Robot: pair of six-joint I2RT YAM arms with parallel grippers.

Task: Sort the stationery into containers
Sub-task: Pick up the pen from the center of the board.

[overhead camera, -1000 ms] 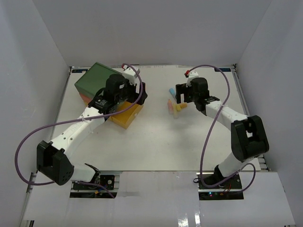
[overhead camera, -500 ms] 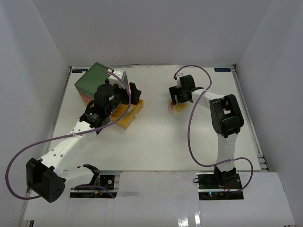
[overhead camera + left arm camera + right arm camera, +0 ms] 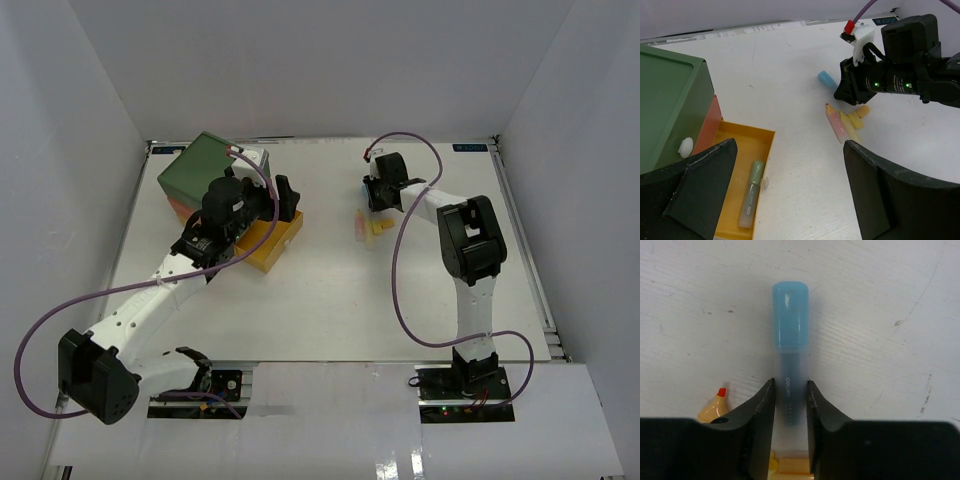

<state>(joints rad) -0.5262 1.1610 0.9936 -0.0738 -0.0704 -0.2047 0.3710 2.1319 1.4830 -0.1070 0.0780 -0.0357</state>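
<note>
Right hand [image 3: 790, 405] closed on the blue marker [image 3: 790, 320] — both fingers [image 3: 757, 425] press the sides of its clear barrel, which lies flat on the white counter [image 3: 880, 300]. The marker's long axis runs straight out from between the fingers, and its solid blue cap points away from the hand. Just outside one finger sits the orange, red-ended tip of a pink pen.

The left hand [image 3: 790, 146] is spread wide and holds nothing. It hangs above the pulled-out yellow drawer [image 3: 740, 137] of the chest [image 3: 665, 100], whose green top layer and orange-red middle layer are pushed in. A mint green pen [image 3: 751, 192] lies inside the drawer, below the hand and close to one finger, with its length running along the drawer toward the hand. Ahead of the open hand, the pink pen [image 3: 835, 122] and yellow markers [image 3: 850, 121] lie side by side on the counter — just beside the right hand.
</note>
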